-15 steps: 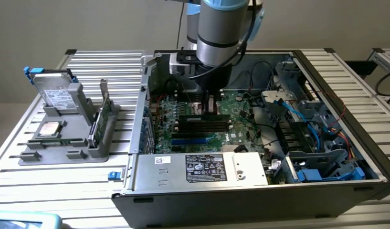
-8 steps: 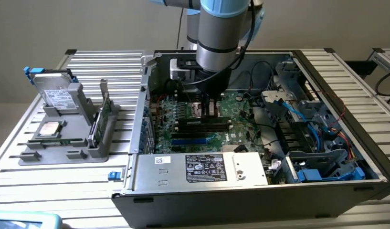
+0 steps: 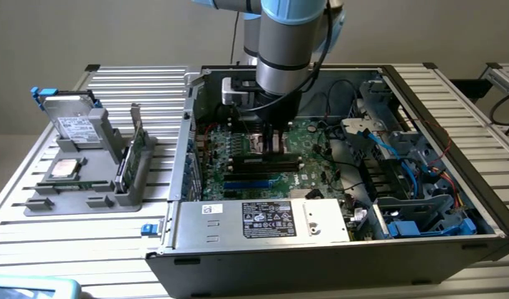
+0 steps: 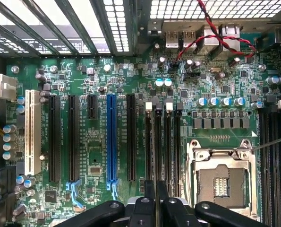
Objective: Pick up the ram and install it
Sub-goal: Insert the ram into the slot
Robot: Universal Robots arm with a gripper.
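The ram (image 3: 74, 184), a thin green stick, is in my gripper, inside the computer case. My gripper (image 3: 275, 148) is down inside the open case, low over the motherboard (image 4: 97, 156). In the wrist view the gripper (image 4: 156, 201) has its two black fingers (image 4: 149, 196) almost touching, and I see the ram edge-on between them. They stand just over the row of black memory slots (image 4: 157, 142), next to the empty processor socket (image 4: 220, 177).
The grey holder on the exterior view's left, outside the computer case, carries a hard drive (image 3: 75, 121), a square silver processor chip (image 3: 65, 167) and an upright green card with a metal bracket (image 3: 136, 152). Inside the case, blue and red cables (image 3: 404, 162), the power supply (image 3: 266, 221) and the case walls (image 3: 187, 124) crowd the arm.
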